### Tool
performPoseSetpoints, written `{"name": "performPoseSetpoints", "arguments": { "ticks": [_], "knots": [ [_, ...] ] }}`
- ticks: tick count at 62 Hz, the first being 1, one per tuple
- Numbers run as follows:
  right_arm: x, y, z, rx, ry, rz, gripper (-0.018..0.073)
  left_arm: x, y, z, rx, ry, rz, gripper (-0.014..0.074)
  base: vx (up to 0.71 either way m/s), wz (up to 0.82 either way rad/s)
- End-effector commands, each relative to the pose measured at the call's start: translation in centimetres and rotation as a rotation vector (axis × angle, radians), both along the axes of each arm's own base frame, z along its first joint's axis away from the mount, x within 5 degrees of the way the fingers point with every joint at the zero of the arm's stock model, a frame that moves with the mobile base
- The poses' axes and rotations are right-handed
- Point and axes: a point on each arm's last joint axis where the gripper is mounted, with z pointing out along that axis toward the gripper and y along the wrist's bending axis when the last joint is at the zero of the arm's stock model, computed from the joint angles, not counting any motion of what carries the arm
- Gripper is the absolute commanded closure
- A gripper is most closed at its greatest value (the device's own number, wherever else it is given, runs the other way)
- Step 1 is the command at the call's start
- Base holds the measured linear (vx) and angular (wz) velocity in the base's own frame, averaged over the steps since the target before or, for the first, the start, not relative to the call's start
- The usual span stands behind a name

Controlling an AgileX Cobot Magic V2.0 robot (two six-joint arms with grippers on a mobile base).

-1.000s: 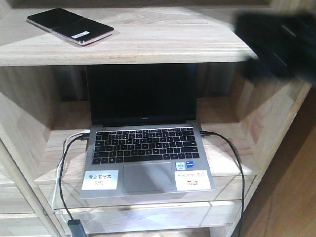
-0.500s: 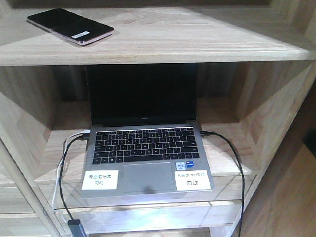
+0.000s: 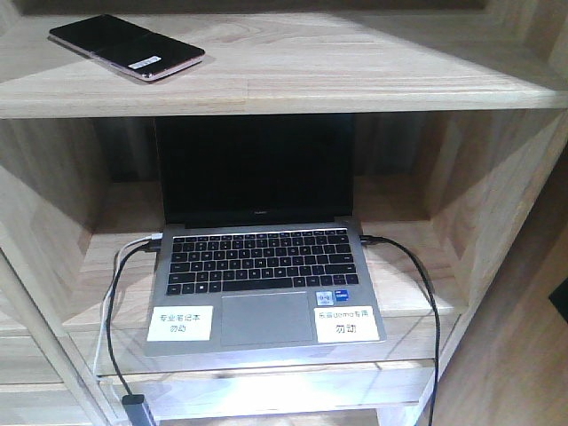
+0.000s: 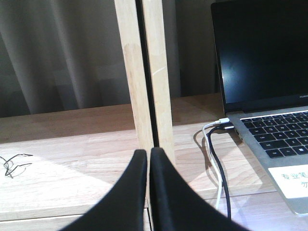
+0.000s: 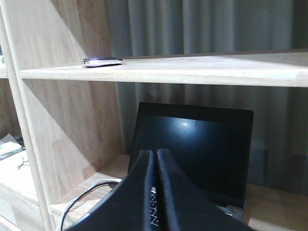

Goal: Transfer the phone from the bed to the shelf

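You can see the phone (image 3: 126, 46) lying flat on the top board of the shelf (image 3: 355, 75), near the board's back left corner. Its dark face is up and its small white sticker is near the front end. Nothing is touching it. From the right wrist view you see the phone (image 5: 101, 61) from the side, as a thin dark strip at the left end of that same board.

On the board below sits an open laptop (image 3: 262, 266) with a black screen. It fills the middle of that board, and its front edge is at the board's front edge. Two white labels are stuck beside its touchpad. A black cable (image 3: 417, 284) plugs into its right side, and a white and a black cable (image 4: 215, 163) plug into its left side.

Your left gripper (image 4: 148, 159) has its fingers pressed together and holds nothing. Your right gripper (image 5: 155, 161) has its fingers together too, with only a thin slit between them, and it holds nothing.
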Motion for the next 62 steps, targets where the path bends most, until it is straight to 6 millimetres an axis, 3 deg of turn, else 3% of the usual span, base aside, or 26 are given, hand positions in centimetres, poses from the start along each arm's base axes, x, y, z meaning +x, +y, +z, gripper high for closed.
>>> {"name": "performPoseSetpoints", "arguments": {
  "ticks": [1, 62],
  "knots": [
    [0.09, -0.35, 1.35, 0.045, -0.061, -0.039, 0.0564, -0.13, -0.02, 1.45, -0.011, -0.108, -0.002, 0.0595, 0.00, 0.00],
    [0.30, -0.69, 1.21, 0.028, -0.053, -0.084, 0.0564, -0.13, -0.02, 1.45, -0.011, -0.108, -0.002, 0.0595, 0.00, 0.00]
  ]
}}
